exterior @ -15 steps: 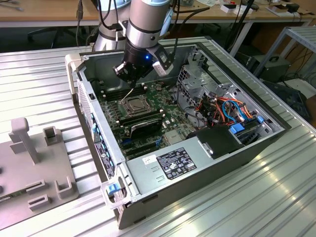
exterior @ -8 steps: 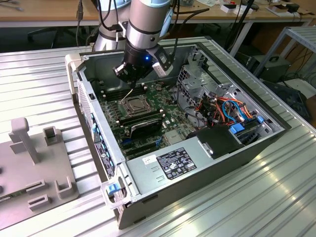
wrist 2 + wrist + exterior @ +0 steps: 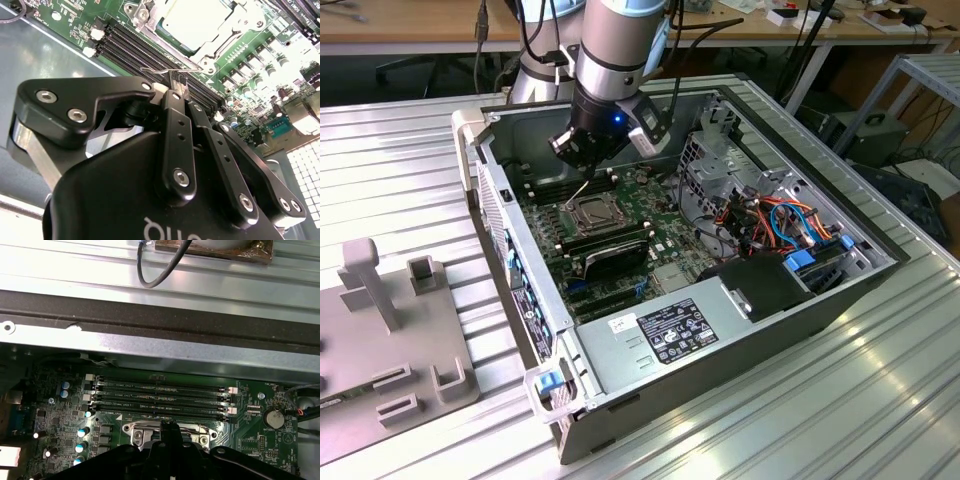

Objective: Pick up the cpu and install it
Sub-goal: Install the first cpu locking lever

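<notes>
While hanging over motherboard (image 3: 620,225) inside open computer case (image 3: 840,290), my gripper (image 3: 176,86) has fingers drawn narrow, tips together on thin wire latch lever (image 3: 162,71); no chip held. Cpu (image 3: 197,22) lies flat in socket (image 3: 592,212), beside memory slots (image 3: 160,395), pale metal top up. My judgement: light, stiff, smooth lid, fragile underside; take by opposite edges only. Surface: ribbed metal table (image 3: 410,170). Room: desks behind, cables (image 3: 790,225) crowding case.
</notes>
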Available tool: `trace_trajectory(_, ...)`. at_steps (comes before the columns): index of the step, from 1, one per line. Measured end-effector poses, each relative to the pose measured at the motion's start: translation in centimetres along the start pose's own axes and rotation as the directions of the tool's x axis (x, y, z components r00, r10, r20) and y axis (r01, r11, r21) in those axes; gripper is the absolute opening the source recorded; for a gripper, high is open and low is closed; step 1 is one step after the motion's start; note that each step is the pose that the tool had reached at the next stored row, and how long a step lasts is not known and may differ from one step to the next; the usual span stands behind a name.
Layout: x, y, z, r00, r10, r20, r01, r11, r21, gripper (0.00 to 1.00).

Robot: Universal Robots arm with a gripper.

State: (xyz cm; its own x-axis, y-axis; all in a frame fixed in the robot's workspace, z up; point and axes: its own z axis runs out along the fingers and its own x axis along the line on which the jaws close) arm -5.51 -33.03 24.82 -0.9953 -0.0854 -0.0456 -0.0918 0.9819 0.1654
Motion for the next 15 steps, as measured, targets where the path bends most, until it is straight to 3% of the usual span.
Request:
trace_trajectory(9, 0.07, -0.03, 0.2, 1.0, 0.0, 0.0001, 0.0, 1.0, 0.0, 0.11)
trace_trajectory(15, 0.16, -0.1, 0.84, 1.0, 0.0, 0.0005, 0.0, 1.0, -0.0039, 0.11)
